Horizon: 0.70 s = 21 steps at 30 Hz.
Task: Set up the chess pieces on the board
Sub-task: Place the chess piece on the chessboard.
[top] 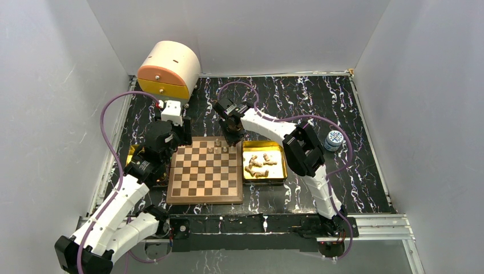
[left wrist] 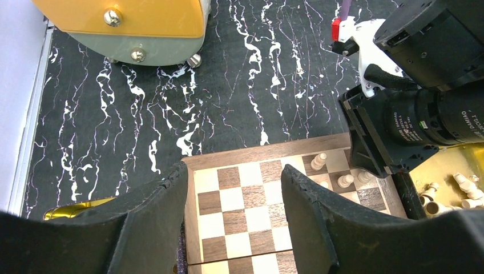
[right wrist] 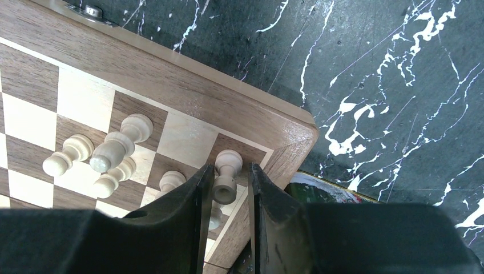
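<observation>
The board (top: 205, 171) lies at the table's middle front. Several tan chess pieces (top: 218, 147) stand near its far right corner; more lie in a gold tray (top: 282, 165) right of it. My right gripper (top: 234, 137) is over that corner. In the right wrist view its jaws (right wrist: 230, 171) are narrowly open around a piece (right wrist: 226, 185) standing on the corner square, with a gap on the right side. Other pieces (right wrist: 117, 148) stand left of it. My left gripper (left wrist: 234, 194) is open and empty above the board's far left corner (left wrist: 251, 200).
A cream and orange drawer box (top: 169, 68) stands at the back left. A blue-white can (top: 334, 138) sits right of the right arm. A second gold tray (left wrist: 74, 208) lies left of the board under the left arm.
</observation>
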Each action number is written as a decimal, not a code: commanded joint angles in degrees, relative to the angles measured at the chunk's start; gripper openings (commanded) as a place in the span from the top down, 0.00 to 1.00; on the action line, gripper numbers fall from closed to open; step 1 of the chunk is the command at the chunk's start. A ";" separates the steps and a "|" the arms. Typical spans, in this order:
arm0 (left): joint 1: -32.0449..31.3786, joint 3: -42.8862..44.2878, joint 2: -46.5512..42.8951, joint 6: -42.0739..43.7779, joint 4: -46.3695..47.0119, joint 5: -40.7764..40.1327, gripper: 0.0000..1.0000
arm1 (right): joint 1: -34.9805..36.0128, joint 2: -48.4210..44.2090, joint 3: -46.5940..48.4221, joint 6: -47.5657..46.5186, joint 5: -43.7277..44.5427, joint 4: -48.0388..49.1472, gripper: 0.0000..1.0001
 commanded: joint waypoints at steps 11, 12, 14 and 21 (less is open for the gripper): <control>0.15 0.16 -1.29 0.12 0.92 -0.45 0.41 | -0.31 -0.17 3.27 0.70 0.61 -0.70 0.63; 0.15 0.15 -1.27 0.18 0.85 -0.45 0.41 | -0.39 -0.12 3.37 0.70 0.62 -0.71 0.63; 0.15 0.16 -1.27 0.19 0.79 -0.44 0.40 | -0.34 0.15 3.58 0.70 0.57 -0.79 0.62; 0.15 0.15 -1.27 0.19 0.84 -0.47 0.40 | -0.32 0.19 3.78 0.61 1.49 -1.42 0.63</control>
